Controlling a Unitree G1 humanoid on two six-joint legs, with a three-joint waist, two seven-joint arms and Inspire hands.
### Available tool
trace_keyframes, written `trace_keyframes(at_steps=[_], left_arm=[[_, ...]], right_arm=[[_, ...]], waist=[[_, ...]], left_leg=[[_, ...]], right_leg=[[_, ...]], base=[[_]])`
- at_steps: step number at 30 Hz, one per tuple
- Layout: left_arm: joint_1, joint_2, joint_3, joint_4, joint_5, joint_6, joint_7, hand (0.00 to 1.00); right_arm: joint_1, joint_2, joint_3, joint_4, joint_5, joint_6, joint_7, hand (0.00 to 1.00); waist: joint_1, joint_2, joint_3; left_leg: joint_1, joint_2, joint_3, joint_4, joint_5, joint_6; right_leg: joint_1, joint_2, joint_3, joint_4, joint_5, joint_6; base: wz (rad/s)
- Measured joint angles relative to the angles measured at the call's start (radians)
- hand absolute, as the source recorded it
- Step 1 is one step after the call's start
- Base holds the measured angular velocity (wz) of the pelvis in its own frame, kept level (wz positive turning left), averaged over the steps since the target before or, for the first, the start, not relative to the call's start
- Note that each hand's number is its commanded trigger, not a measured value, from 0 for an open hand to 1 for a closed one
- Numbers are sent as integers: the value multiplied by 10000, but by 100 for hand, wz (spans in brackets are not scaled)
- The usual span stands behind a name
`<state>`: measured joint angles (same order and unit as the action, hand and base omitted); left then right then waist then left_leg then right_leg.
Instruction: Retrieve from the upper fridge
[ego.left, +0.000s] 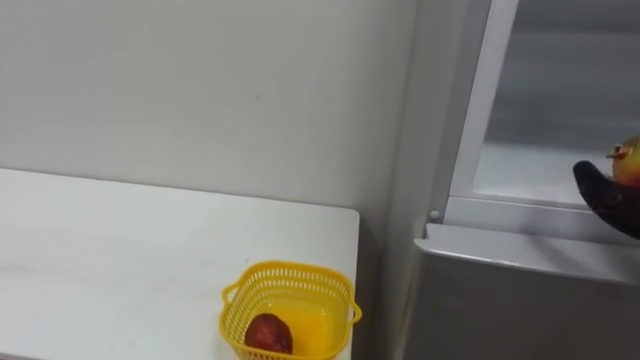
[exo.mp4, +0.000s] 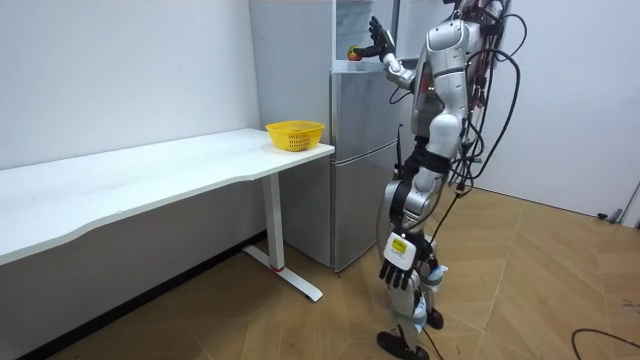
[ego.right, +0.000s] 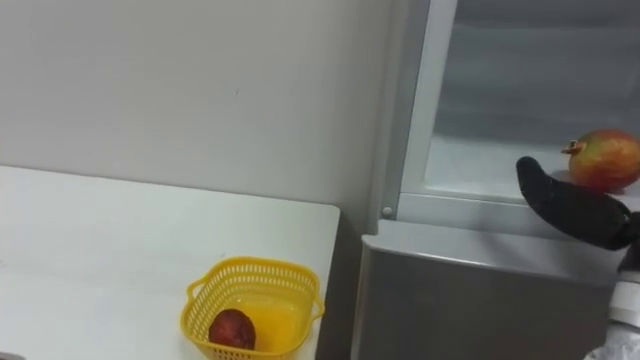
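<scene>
Yellow basket (ego.left: 288, 310), nearest the camera, stands at the tabletop's (ego.left: 120, 250) corner beside the fridge (ego.left: 520, 290) and holds a dark red fruit (ego.left: 268, 333).

Left eye view: the right hand (ego.left: 610, 197) enters at the right edge, before the open upper compartment. The pomegranate (ego.left: 629, 162) lies on the shelf (ego.left: 520, 172) just behind and above it.

Room view: the right hand is up at the upper fridge, fingers spread and straight, gripping nothing. The left hand (exo.mp4: 396, 272) hangs relaxed by the thigh, well away.

Right eye view: the pomegranate sits just behind the outstretched fingers, its crown pointing left. Contact cannot be told. The right hand is clearly nearer; the grasp likely needs the fingers to curl round the fruit.
</scene>
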<state>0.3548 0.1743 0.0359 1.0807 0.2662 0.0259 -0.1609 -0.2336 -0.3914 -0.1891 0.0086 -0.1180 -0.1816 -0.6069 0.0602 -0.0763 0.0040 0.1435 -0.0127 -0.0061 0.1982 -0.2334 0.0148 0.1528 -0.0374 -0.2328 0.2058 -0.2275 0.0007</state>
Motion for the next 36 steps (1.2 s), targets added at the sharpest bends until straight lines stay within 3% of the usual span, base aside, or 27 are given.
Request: trace_keyframes(at_steps=[2,3,5,11,15,20,31,36], left_arm=[[-61,0,-1,5,1,106,-6,0],[-105,3,1,3,1,136,-16,0],[-130,20,7,-51,-1,153,-22,0],[-96,57,-13,-108,-18,193,-28,0],[-91,80,-24,-159,-27,226,-29,0],[-87,110,-24,-222,-27,379,-29,0],[-47,146,6,-225,-279,389,91,0],[-40,153,15,-288,-393,376,283,0]], right_arm=[[-246,-81,0,191,26,106,38,0],[-282,-167,0,201,56,151,59,0],[-535,-529,4,252,96,424,290,0],[-1412,-874,17,1071,103,551,594,0],[-1563,-875,77,1361,106,792,883,0],[-1567,-952,91,1599,357,1009,1229,0],[-1906,-1777,80,1974,1315,1173,1019,0],[-2212,-1968,75,2190,1432,1170,681,0]], waist=[[-3,-81,9],[-4,-70,-24],[-5,-205,8],[-24,-528,-65],[-5,-545,-52],[-37,-436,19],[-16,-411,-73],[-26,-400,-93]], left_leg=[[-105,1,-1,3,2,-1],[-127,1,-2,2,5,-3],[-146,7,-10,-9,9,-7],[-47,11,-90,-4,8,-7],[-7,11,-101,-4,8,-7],[-25,4,-94,20,8,-8],[-105,-3,-91,96,8,-8],[-67,7,-97,98,8,-8]], right_leg=[[-84,5,28,2,-1,1],[-126,5,30,4,-1,0],[-106,5,8,32,0,0],[61,5,-145,-48,1,-1],[74,2,-168,-48,1,-1],[46,-16,-179,-23,1,-2],[3,-15,-173,-10,4,-7],[37,-5,-171,-10,6,-10]], base=[[0],[0],[0],[6],[1],[0],[0],[0]])
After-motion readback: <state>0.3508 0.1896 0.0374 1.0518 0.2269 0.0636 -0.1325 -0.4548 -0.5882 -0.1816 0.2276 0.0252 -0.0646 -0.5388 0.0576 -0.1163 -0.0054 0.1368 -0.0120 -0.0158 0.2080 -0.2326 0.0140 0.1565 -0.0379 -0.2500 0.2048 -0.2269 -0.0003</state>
